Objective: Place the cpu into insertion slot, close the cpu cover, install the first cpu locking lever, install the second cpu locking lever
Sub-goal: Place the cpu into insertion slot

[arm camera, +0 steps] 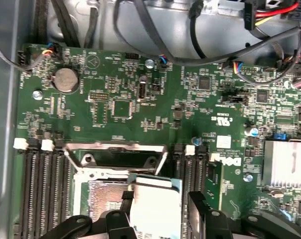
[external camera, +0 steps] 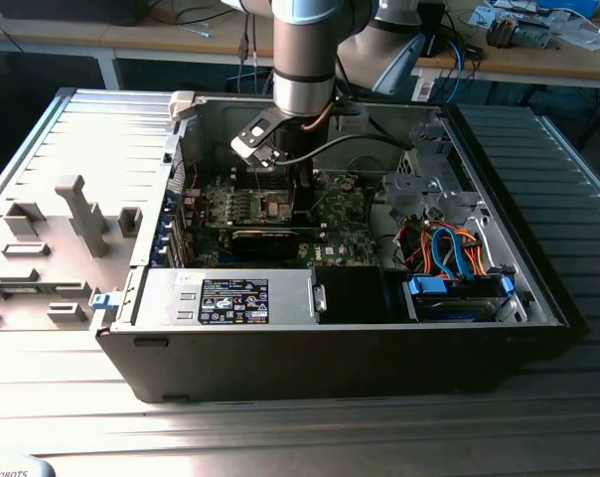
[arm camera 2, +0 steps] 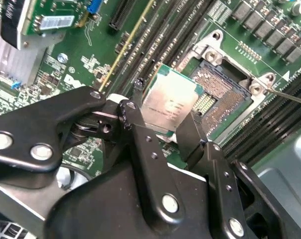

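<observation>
My gripper (arm camera 2: 165,108) is shut on the cpu (arm camera 2: 171,97), a flat square chip with a silver face and a green edge, pinched between two black fingers (arm camera 2: 136,94). It hangs tilted just above and beside the insertion slot (arm camera 2: 224,83), whose dark pin field lies open inside a silver rim. In the first wrist view the cpu (arm camera: 153,196) overlaps one side of the insertion slot (arm camera: 103,196), and the cpu cover (arm camera: 115,149) stands raised at the socket's edge. A thin wire lever (arm camera 2: 290,98) sticks out past the rim. In the exterior view the gripper (external camera: 298,204) reaches down into the open computer case.
Black memory slots (arm camera: 41,189) flank the socket. A finned heat sink (arm camera: 287,162) and a coin battery (arm camera: 67,79) sit on the green board. The case holds a grey drive cage (external camera: 429,184), orange and blue cables (external camera: 454,248) and a labelled power supply (external camera: 230,298).
</observation>
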{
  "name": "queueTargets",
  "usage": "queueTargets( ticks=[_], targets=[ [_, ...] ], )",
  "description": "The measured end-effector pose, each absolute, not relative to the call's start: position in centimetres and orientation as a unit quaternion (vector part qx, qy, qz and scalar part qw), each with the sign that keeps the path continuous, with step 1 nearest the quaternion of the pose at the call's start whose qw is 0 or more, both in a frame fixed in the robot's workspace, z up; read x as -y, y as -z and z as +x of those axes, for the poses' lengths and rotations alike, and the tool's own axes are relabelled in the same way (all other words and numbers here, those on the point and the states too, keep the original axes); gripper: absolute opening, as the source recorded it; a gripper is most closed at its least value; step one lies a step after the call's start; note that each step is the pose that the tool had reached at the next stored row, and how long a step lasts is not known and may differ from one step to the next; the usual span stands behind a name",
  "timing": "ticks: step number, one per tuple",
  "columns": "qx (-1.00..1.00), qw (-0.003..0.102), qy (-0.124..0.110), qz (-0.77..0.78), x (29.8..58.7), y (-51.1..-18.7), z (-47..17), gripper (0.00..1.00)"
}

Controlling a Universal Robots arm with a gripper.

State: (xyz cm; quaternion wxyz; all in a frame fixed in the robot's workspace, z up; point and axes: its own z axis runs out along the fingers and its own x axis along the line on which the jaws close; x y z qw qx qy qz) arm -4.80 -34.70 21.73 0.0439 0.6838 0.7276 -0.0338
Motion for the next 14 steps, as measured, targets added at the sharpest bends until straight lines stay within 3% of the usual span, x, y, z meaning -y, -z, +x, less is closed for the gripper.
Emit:
queueTargets(
  ticks=[14],
  targets=[
    [-0.732,0.046,0.036,0.679,33.5,-21.2,-4.8,0.54]
  ],
)
